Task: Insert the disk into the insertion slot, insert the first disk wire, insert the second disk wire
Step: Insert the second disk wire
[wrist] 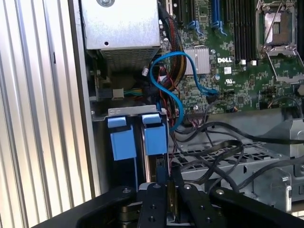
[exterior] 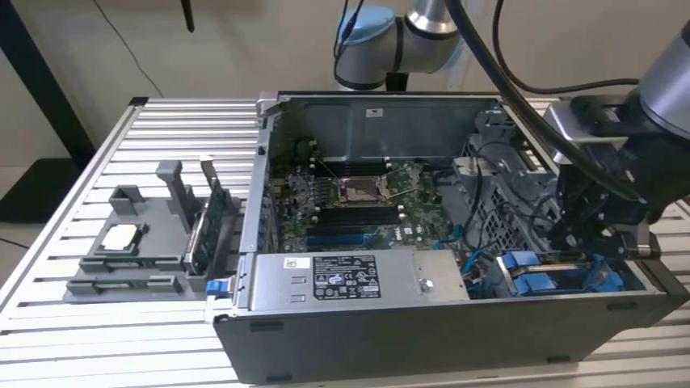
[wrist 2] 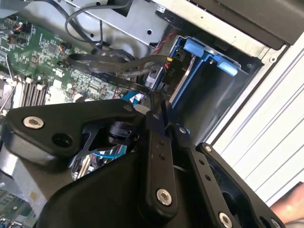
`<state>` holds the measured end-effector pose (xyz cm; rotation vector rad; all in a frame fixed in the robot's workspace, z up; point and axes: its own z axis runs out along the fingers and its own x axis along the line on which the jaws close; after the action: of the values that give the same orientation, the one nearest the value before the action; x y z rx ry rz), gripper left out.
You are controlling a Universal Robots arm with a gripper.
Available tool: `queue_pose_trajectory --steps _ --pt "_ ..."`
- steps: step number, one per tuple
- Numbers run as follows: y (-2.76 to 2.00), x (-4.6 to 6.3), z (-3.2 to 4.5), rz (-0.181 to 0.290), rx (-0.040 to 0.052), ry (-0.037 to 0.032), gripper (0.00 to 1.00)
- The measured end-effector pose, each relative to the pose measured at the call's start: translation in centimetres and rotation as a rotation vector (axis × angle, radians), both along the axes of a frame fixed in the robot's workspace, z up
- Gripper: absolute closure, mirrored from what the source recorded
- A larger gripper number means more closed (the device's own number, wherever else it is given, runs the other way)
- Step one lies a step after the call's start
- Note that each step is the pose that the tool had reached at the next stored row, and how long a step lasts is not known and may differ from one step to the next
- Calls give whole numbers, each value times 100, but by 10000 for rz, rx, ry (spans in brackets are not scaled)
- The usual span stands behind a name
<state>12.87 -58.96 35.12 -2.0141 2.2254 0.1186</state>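
End effector (exterior: 591, 242) hovers over the insertion slot (exterior: 561, 275).

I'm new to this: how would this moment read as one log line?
gripper: inside computer case, above blue insertion slot | fingers: together | blue cable: loose nearby

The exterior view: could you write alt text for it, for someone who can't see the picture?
A robot arm's gripper reaches down into an open computer case, at the blue-railed insertion slot in the corner on the exterior view's right. The green motherboard lies exposed inside, and a grey parts holder sits on the slatted table.
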Motion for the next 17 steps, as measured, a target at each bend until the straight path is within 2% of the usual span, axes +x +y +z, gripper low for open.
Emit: queue_pose_trajectory --steps 3,4,7,12,13,15,17 --pt "0 -10 -12 -1 -87 -237 84" --pt "0 -12 -14 -1 -112 -264 84" --pt "0 -20 -16 0 -149 -268 84" --pt "0 -65 -21 1 -164 -294 84" --pt "0 -74 -24 0 -166 -327 84" --pt "1 -107 -35 0 -179 -473 84" --pt "2 -140 -42 -1 -183 -559 84"
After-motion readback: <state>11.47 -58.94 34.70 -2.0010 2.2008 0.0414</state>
